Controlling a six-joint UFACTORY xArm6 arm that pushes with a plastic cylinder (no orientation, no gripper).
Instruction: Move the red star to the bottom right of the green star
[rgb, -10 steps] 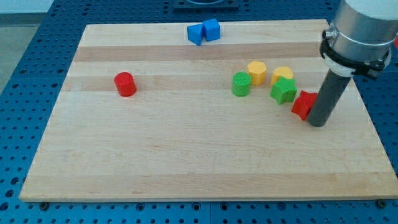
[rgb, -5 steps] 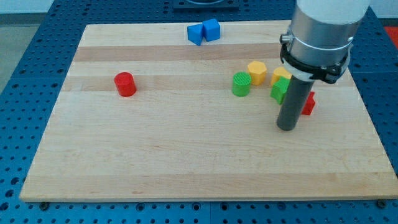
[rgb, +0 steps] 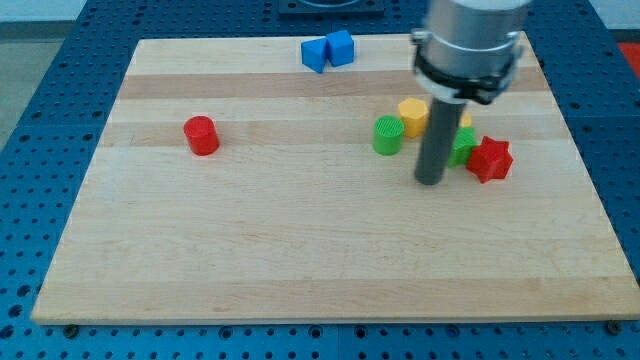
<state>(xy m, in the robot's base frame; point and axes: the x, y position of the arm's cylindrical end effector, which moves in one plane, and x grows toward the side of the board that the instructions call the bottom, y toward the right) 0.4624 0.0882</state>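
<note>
No writing, number, brand or sign can be read anywhere in the view; the wooden board (rgb: 300, 250) shows only plain grain, and the blue perforated table (rgb: 40, 120) around it carries rows of holes and no markings. The coloured blocks have bare faces; the grey arm housing (rgb: 470, 40) at the upper right of the frame bears no legible label.

My tip (rgb: 430, 181) stands on bare wood below the green cylinder (rgb: 388, 135). The green star (rgb: 462, 146) and red star (rgb: 490, 159) crowd its right. The board's (rgb: 300, 260) lower half lies open.
</note>
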